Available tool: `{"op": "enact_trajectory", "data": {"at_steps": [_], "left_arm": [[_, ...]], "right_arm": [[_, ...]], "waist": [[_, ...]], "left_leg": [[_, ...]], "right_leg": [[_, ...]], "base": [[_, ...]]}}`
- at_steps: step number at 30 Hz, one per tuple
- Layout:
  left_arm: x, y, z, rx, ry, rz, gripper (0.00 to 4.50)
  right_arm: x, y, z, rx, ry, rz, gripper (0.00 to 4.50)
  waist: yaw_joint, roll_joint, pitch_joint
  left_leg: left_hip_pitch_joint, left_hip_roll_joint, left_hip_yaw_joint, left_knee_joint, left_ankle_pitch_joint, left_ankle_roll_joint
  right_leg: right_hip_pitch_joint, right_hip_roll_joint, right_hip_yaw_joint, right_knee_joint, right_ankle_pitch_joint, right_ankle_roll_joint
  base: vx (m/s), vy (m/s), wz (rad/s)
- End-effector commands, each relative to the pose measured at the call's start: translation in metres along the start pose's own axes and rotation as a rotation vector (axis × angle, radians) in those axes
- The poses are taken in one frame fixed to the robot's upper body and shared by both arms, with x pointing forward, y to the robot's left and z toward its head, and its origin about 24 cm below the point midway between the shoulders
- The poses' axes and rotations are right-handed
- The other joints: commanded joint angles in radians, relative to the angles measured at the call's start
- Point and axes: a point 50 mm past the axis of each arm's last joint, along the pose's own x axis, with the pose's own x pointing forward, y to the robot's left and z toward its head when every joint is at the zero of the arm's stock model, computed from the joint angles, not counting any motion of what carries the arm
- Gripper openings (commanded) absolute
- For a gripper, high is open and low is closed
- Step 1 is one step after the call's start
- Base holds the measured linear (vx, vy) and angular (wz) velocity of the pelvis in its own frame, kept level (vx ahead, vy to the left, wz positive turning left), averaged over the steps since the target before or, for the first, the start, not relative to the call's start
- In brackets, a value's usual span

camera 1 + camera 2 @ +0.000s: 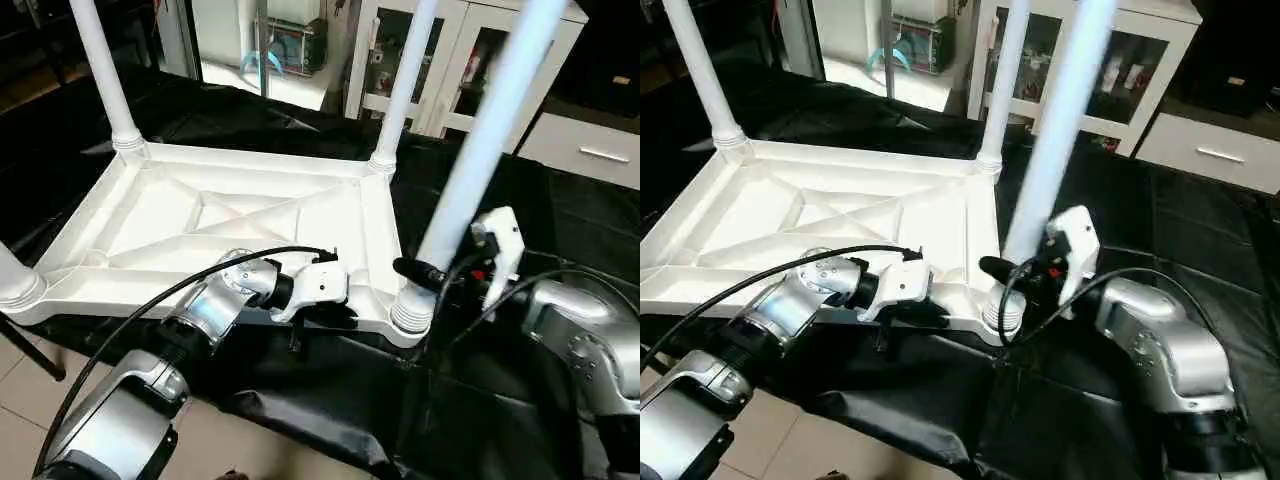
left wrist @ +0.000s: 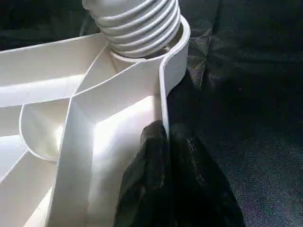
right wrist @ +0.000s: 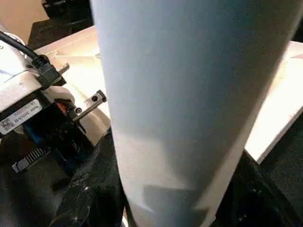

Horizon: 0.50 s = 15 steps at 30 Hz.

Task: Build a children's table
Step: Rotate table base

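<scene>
Tabletop (image 1: 230, 215) lies upside down, ribs up, on black cloth (image 1: 300, 385). Four legs visible: far-left leg (image 1: 105, 75) and far-right leg (image 1: 405, 85) stand in their sockets, near-left leg (image 1: 15, 280) stub shows at the corner by my left forearm, and near-right leg (image 1: 485, 150) is the one I hold.

My right gripper (image 1: 1015, 270) wraps the near-right leg low on its shaft, just above the ribbed end (image 1: 412, 310); the wrist view shows dark fingers (image 3: 90, 189) pressed on either side of the tube, so pinching it. The ribbed end sits in the corner socket, with several ribs still showing above the rim. The leg tilts away from me a little, not plumb.

My left gripper (image 1: 325, 315) is pinched on the tabletop's near rim, one finger (image 2: 151, 175) inside the wall, the other outside, just beside that same socket. Steadying the top.

Progress, my read: nearly done. Three legs look seated; the fourth is in but probably not fully home. Left: press it down straight, then release, and possibly flip the table upright.

Behind: white cabinets (image 1: 470, 60).
</scene>
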Motion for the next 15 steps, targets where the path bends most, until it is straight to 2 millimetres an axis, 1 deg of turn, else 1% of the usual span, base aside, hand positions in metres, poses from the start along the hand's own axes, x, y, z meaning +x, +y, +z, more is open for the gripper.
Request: {"op": "enact_trajectory", "data": {"at_steps": [1,4,5,9,12,15], "left_arm": [[0.006,-0.011,-0.01,-0.021,0.047,-0.067,0.0],[0.006,-0.012,-0.01,-0.022,0.047,-0.071,0.0],[0.006,-0.012,-0.01,-0.022,0.046,-0.071,0.0],[0.006,-0.012,-0.01,-0.025,0.047,-0.072,0.0],[0.006,-0.012,-0.01,-0.026,0.049,-0.071,0.0],[0.005,-0.012,-0.01,-0.027,0.049,-0.07,0.0]], "right_arm": [[0.0,-0.005,-0.001,-0.018,0.018,-0.031,1.85],[0.003,-0.005,-0.003,-0.013,0.041,-0.022,1.84],[0.004,-0.005,-0.005,-0.004,0.051,-0.015,1.84],[0.006,-0.004,-0.009,0.009,0.074,-0.006,1.84],[0.005,-0.004,-0.011,0.014,0.093,-0.001,1.84],[0.004,-0.003,-0.014,0.026,0.117,0.013,1.84]], "waist": [[-0.008,-0.005,-0.039],[-0.01,-0.006,-0.036],[-0.011,-0.008,-0.035],[-0.016,-0.008,-0.032],[-0.019,-0.009,-0.032],[-0.022,-0.009,-0.033]], "left_leg": [[0.004,0.066,-0.026,-0.087,-0.234,0.019],[0.005,0.066,-0.026,-0.089,-0.249,0.017],[0.006,0.066,-0.026,-0.09,-0.262,0.015],[0.006,0.066,-0.03,-0.092,-0.287,0.01],[0.007,0.067,-0.03,-0.094,-0.284,0.011],[0.006,0.07,-0.029,-0.096,-0.27,0.014]], "right_leg": [[0.039,-0.083,0.066,-0.092,-0.348,-0.154],[0.037,-0.083,0.067,-0.095,-0.37,-0.152],[0.035,-0.083,0.067,-0.099,-0.392,-0.146],[0.032,-0.086,0.066,-0.107,-0.457,-0.126],[0.031,-0.085,0.066,-0.108,-0.451,-0.121],[0.033,-0.084,0.067,-0.102,-0.395,-0.142]], "base": [[0.0,0.0,0.0],[0.0,0.0,0.0],[0.0,0.0,0.0],[0.0,0.0,0.0],[0.0,0.0,0.0],[0.0,0.0,0.0]]}}
